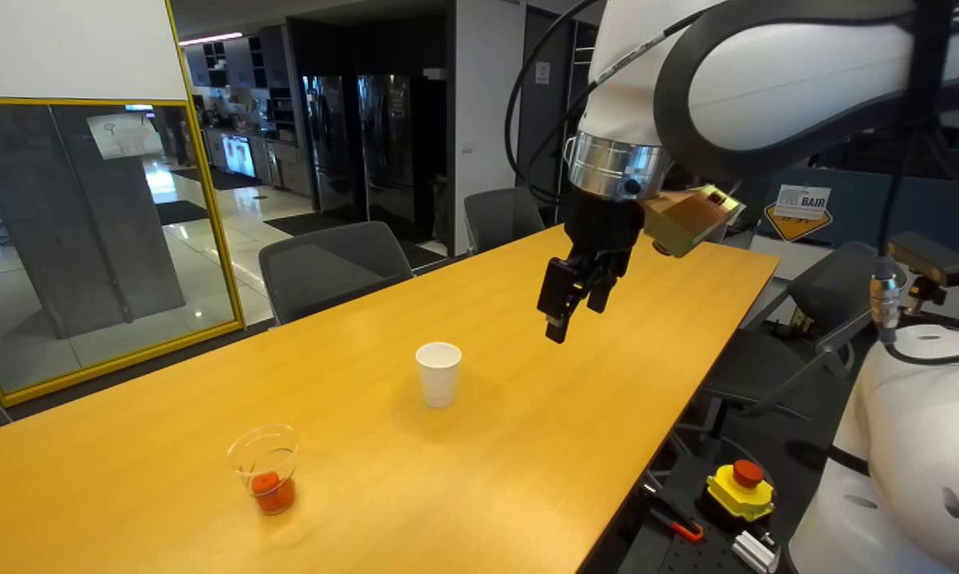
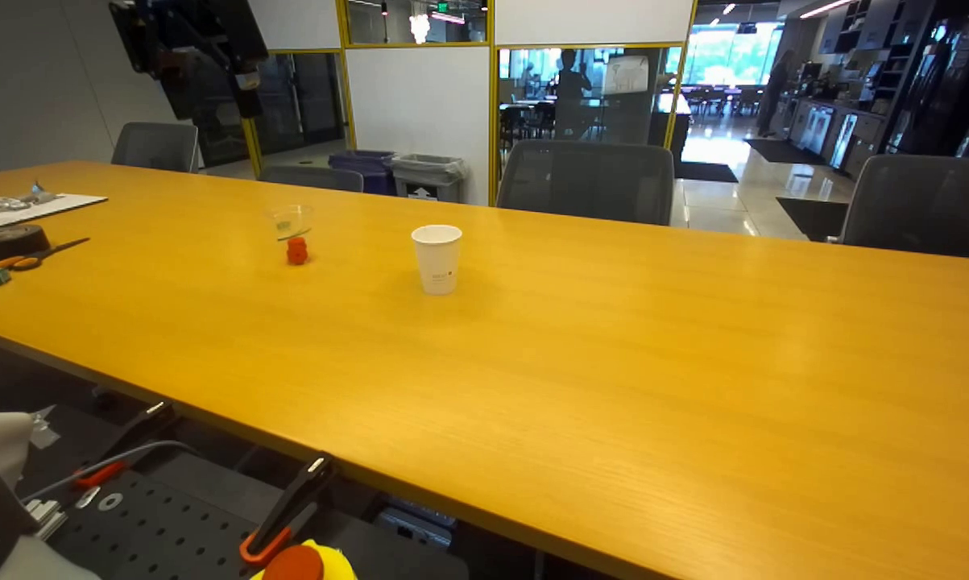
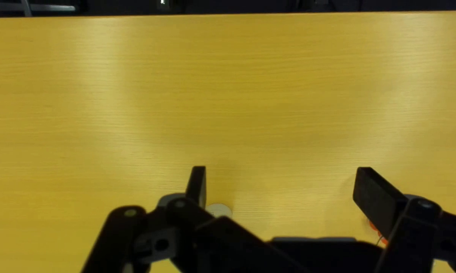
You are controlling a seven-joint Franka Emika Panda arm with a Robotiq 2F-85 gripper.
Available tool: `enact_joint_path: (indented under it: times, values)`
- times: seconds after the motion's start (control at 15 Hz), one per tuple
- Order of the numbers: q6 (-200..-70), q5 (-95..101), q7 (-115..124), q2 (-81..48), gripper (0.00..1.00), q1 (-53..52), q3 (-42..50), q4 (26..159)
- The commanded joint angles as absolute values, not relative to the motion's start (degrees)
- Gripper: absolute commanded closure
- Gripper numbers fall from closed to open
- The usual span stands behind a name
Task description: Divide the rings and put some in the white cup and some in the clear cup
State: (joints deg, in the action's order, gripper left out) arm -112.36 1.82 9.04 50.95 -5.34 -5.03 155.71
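In an exterior view, found the white cup (image 1: 439,378), then the clear cup (image 1: 264,454) holding rings (image 1: 273,493), toward eight o'clock from the gaping pincer (image 1: 578,318).

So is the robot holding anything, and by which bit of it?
Nothing is held: the fingers are wide apart, with nothing gripped between them.

"BAIR" on white card (image 1: 803,202) | "RA" on robot arm (image 1: 806,88) | "KA" on robot base (image 2: 17,548) | white up-arrow (image 2: 422,194) on grey bin (image 2: 429,171) | white cup (image 2: 437,262): print too small to read
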Motion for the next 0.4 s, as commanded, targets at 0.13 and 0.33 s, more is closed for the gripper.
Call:
enact_joint_path:
  times: [0.13,0.33]
  values:
    - [-111.08,1.24,8.50,53.48,0.00,-4.16,-5.60,156.72]
    - [-111.00,1.24,8.50,53.94,0.00,-4.13,-5.60,157.00]
